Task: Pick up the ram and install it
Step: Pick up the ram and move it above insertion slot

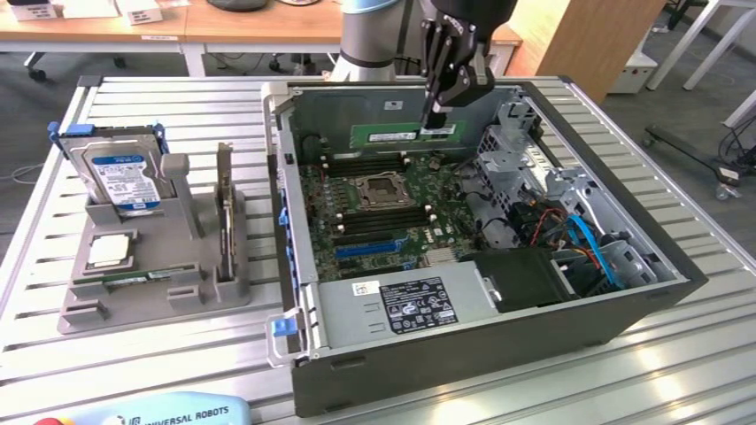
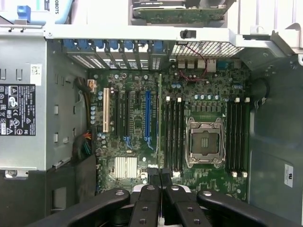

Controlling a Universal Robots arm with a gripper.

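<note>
Your gripper (image 1: 436,117) is clamped shut on the ram (image 1: 384,136), holding it level above the motherboard (image 1: 354,211), between the blue slot and the processor socket.

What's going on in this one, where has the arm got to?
The arm's tool is shut on the ram, a green stick, and holds it in the air inside the open computer case, above the motherboard. The ram is not seated in any slot yet. In the wrist view it shows edge-on, close to the black memory slots by the processor socket. A hard drive stands in a grey holder at the exterior view's left.
</note>
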